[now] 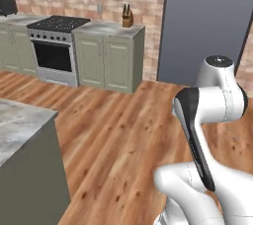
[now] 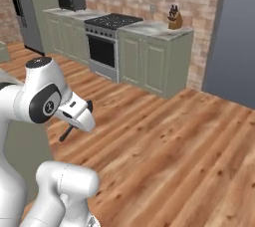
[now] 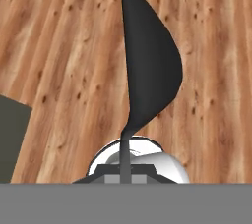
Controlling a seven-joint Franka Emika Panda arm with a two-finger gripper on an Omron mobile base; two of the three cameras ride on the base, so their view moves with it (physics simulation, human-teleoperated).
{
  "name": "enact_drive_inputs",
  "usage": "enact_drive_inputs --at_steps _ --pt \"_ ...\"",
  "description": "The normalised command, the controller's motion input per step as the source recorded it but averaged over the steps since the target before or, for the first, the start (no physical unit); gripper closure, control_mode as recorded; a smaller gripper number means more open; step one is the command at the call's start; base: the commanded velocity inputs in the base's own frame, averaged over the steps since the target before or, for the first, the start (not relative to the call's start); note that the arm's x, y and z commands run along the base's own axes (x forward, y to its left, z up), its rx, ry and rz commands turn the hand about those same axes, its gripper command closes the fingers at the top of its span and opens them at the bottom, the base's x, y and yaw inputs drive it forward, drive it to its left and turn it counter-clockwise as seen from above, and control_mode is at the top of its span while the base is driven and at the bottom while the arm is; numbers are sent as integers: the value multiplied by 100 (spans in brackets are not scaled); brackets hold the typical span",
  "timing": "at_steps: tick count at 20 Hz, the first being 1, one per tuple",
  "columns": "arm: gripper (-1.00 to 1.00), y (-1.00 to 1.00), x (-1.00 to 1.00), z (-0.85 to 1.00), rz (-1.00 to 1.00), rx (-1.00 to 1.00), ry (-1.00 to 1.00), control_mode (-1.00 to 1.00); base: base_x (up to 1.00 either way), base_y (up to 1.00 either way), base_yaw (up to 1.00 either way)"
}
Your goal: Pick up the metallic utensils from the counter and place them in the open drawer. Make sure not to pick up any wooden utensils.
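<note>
Over the wooden floor point(image 3: 59, 46), we carry the dark grey spoon point(image 3: 150, 66).
Down the middle of the hand view the spoon's bowl rises edge-on toward the top of the frame, its thin neck dropping to the bottom centre where our fingers point(image 3: 125, 171) are clamped together on it. At the left of the right base view the spoon's handle point(image 2: 66, 135) pokes out as a short dark rod beneath the white hand, above the floor. At the left edge of the left base view a corner of the marbled desk point(image 1: 20, 120) sits over its sage-green side. Toward the upper left of that frame stands the stove point(image 1: 52, 46), with a knife block point(image 1: 127, 17) on the far counter beside it.
</note>
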Motion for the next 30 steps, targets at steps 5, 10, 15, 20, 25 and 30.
enact_drive_inputs --at_steps 5,10,15,20,25,30 --pt "100 0 0 0 0 0 0 100 100 -45 47" --pt "100 0 0 0 0 0 0 100 100 -64 46" --pt "100 0 0 0 0 0 0 100 100 -68 47" --pt "100 0 0 0 0 0 0 100 100 -59 51" --pt "100 0 0 0 0 0 0 100 100 -56 53" --pt "100 0 0 0 0 0 0 100 100 -63 50"
